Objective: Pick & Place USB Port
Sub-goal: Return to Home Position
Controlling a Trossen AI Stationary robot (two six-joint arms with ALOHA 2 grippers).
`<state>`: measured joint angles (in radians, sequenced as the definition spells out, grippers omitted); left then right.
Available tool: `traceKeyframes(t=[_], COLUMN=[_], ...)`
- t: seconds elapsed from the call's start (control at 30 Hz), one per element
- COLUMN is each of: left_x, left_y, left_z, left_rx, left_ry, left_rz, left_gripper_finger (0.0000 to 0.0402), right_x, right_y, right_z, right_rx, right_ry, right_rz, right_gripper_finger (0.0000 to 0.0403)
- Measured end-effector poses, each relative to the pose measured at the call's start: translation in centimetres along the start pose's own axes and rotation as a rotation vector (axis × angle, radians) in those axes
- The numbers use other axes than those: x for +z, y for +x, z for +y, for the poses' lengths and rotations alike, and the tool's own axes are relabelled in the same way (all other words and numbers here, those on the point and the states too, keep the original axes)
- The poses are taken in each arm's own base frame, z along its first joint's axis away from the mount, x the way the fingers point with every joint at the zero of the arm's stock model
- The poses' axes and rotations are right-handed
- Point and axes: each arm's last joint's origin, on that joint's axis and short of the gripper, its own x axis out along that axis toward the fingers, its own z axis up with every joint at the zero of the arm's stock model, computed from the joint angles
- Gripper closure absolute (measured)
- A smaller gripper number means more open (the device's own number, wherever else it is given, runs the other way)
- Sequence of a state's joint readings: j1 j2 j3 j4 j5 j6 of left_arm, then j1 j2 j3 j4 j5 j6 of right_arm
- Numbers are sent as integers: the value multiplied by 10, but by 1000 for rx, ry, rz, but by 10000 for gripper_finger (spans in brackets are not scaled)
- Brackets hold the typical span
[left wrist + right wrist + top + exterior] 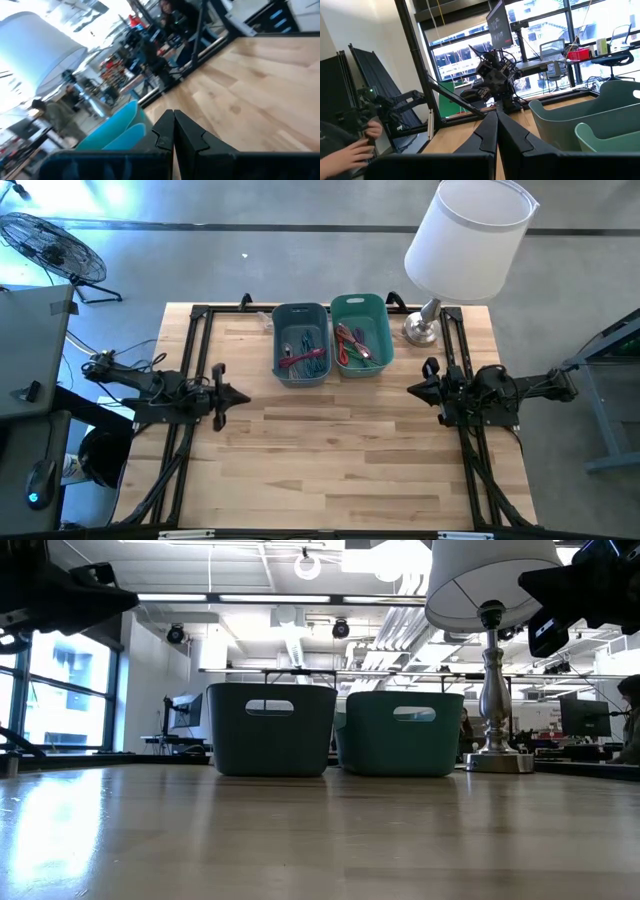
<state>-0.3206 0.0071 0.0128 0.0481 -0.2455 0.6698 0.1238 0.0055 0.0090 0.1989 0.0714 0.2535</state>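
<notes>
Nearest my overhead lens is the white lampshade (468,238). It looms over the far right corner of the bench (330,460), and its metal lamp base (421,330) stands just beside the green bin (360,299). The blue bin (300,307) sits close on that bin's other side. Every one of the charger cables (303,360) that I can see lies tangled inside one bin or the other, some in the blue and some in the green.

My left claw (240,396) hangs over the left side of the bench, pointing inward, well apart from the bins. Its wrist view shows the two fingers pressed flat together with nothing between them. My right claw (412,389) mirrors it on the right, also closed tight and empty, and it sits near the lamp base.

I judge the sorting done, with only the parking of the arms left. The lamp is my worry. It is tall and top-heavy, so a wide swing of the right arm as it folds could clip the stem and tip it onto the bins. The right wrist view also shows a person's hand (355,149) beyond the near edge of the bench. A fast retreat there could startle or strike them, so I would move slowly.
</notes>
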Motion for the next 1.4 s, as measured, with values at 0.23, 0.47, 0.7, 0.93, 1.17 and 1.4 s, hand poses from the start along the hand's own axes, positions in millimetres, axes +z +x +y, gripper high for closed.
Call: traceKeyframes(t=[0.23,0.47,0.7,0.93,1.17,1.4], left_x=[-1,0,0,0,-1,-1], left_y=[1,1,0,0,1,1], left_z=[0,-2,-4,-4,-3,-3], left_rx=[4,-61,-105,-83,-54,-55], left_ry=[27,-75,-88,-4,40,83], left_rz=[16,-28,-42,-26,-10,-13], left_gripper_finger=[401,401,401,401,401,401], right_x=[0,0,0,0,0,0], right_y=[0,0,0,0,0,0], right_z=[0,0,0,0,0,0], right_rx=[0,0,0,0,0,0], right_ry=[0,0,0,0,0,0], right_rz=[0,0,0,0,0,0], right_gripper_finger=[402,402,402,402,401,401])
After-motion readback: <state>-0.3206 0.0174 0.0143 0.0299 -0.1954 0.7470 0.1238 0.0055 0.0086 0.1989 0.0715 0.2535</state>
